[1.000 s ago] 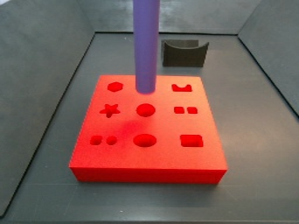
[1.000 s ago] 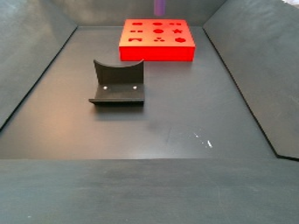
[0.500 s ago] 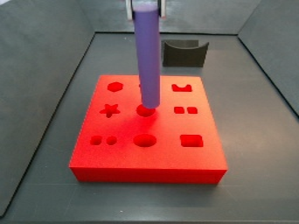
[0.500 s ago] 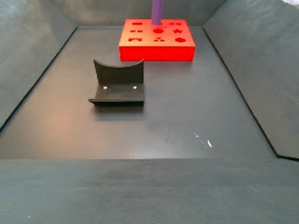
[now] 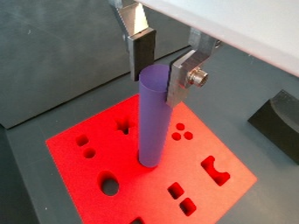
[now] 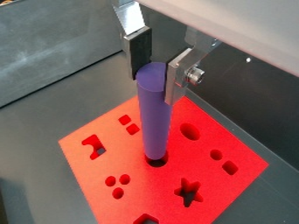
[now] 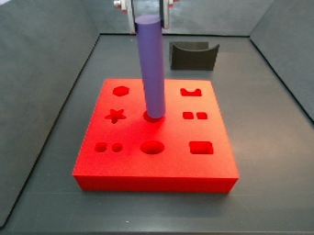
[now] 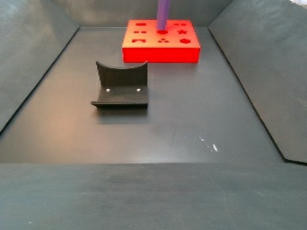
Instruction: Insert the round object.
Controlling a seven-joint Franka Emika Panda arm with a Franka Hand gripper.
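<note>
The purple round peg [image 7: 150, 64] is held upright just over the middle round hole of the red block [image 7: 153, 172]. It shows in both wrist views [image 5: 152, 122] [image 6: 152, 114] and far off in a side view [image 8: 163, 11]. My gripper [image 7: 143, 7] is straight above the block, its fingers either side of the peg's top [image 5: 160, 77] [image 6: 158, 80]. The jaws are closed on the peg. The peg's lower end shows just above the hole.
The red block [image 8: 162, 54] has several other shaped holes, among them a star [image 7: 116, 116] and a second round hole [image 7: 152, 147]. The dark fixture [image 8: 120, 87] stands on the grey floor away from the block, and shows behind it in a side view [image 7: 193, 55]. Grey walls enclose the floor.
The peg has sunk from above the block down to just over the middle round hole. Its top still sits between the fingers, which hold it.
</note>
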